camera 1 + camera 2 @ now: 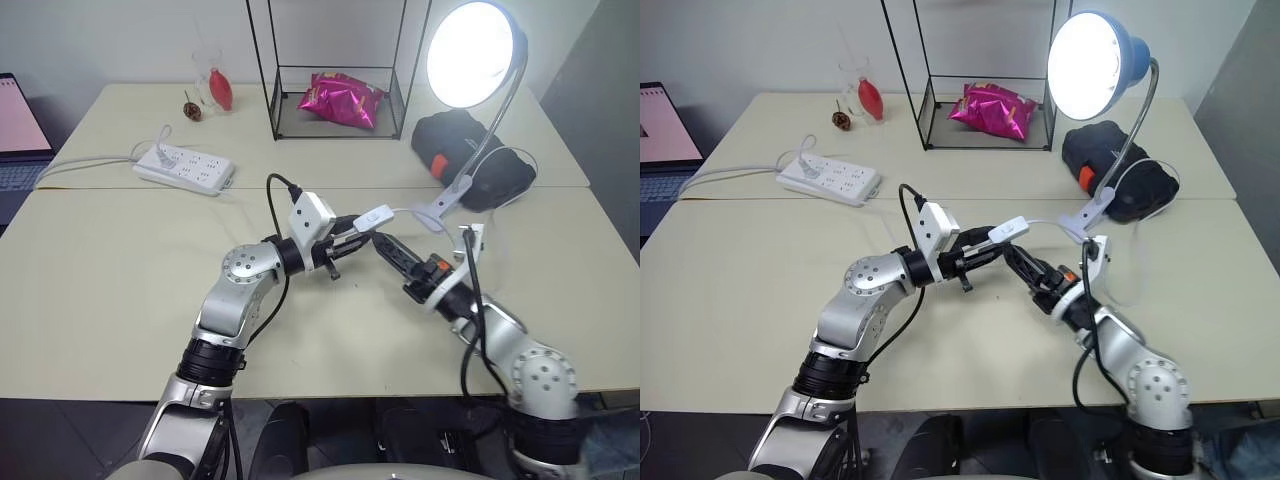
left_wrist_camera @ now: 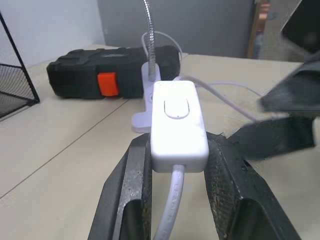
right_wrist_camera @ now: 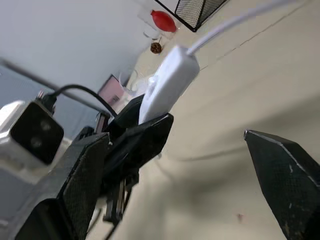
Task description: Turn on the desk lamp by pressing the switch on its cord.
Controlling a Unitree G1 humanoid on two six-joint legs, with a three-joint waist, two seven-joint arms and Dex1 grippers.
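I'm working over a pale table (image 1: 120,290) against a grey wall. My left gripper (image 2: 176,165) has its fingers clamped on the switch (image 2: 177,122), held above the table; my right gripper (image 1: 385,248) sits just beside it, fingers spread apart. The desk lamp (image 1: 470,52) is glowing. If I knock the rocker again or tug the cord (image 1: 405,211), I risk switching it off. The wire-frame box (image 1: 335,100) holds a pink snack bag (image 1: 342,100).

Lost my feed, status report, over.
Left gripper shut on switch. Right gripper open beside it, not touching. Desk lamp lit. Nothing in the way.
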